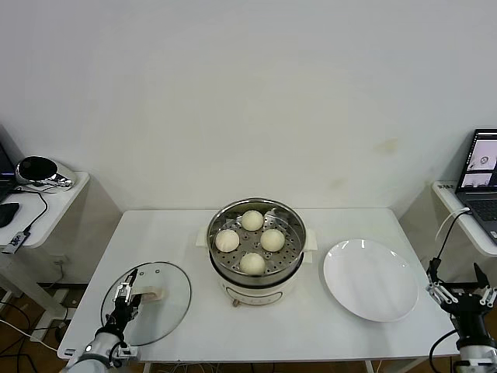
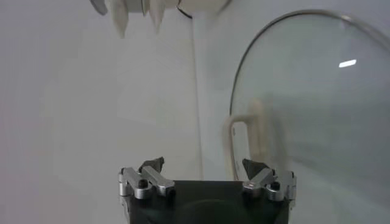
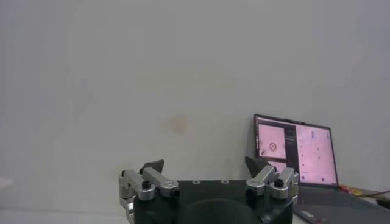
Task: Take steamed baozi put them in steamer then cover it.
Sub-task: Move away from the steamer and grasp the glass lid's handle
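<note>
The white table (image 1: 178,233) held the steamer (image 1: 256,242) at its centre, an empty plate (image 1: 370,280) to its right, the cover (image 1: 147,301) flat near the front left. Four steamed baozi (image 1: 251,241) sat inside the steamer. The left gripper (image 1: 124,293) hovered released over the cover; the right gripper (image 1: 460,289) hung released off the table's right edge.

Colours and patterns, tabletop items

Baozi (image 1: 251,220): cream-white. Steamer (image 1: 256,249): shiny steel, perforated tray, white base. Cover (image 1: 147,293): clear glass, cream-white handle. Plate (image 1: 370,280) and table (image 1: 326,326): plain white.
</note>
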You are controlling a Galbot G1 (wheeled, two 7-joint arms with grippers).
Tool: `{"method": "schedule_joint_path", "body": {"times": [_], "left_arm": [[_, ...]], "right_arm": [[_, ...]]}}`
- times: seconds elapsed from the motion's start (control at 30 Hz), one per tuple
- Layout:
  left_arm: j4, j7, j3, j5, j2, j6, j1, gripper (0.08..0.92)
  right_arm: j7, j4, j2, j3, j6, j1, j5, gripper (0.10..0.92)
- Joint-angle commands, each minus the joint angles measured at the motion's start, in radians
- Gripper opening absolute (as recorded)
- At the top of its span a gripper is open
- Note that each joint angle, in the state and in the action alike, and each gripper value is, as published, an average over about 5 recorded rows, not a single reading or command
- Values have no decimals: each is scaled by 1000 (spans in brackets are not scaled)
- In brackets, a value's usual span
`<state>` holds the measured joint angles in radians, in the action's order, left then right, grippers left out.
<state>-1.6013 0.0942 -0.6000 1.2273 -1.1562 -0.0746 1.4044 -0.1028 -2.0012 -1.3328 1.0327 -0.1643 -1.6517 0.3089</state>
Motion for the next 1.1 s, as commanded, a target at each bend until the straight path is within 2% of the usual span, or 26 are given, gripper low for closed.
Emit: {"method": "schedule_joint_path", "body": {"times": [0.03, 0.17, 0.27, 0.53, 0.93, 1.03, 1.1], "left_arm": [[85, -5, 26, -24, -2, 0, -90, 823], [110, -2, 32, -32, -13, -2, -98, 820], [123, 2, 31, -33, -18, -2, -101, 782], [161, 38, 23, -54, -23, -2, -98, 553], [152, 173, 11, -100, -34, -19, -81, 210], [118, 201, -4, -89, -34, -31, -66, 158], [84, 209, -16, -86, -26, -35, -55, 152]], "right_arm": [[-1, -1, -13, 1, -3, -11, -9, 823], [-3, 0, -18, -7, -5, -11, -16, 823], [-4, -1, -20, -11, -5, -13, -18, 823], [-5, -4, -21, -17, -5, -13, -20, 823], [-5, -13, -22, -26, -6, -13, -21, 823], [-5, -17, -21, -26, -6, -15, -22, 823], [-5, -19, -20, -27, -7, -15, -22, 823]]}}
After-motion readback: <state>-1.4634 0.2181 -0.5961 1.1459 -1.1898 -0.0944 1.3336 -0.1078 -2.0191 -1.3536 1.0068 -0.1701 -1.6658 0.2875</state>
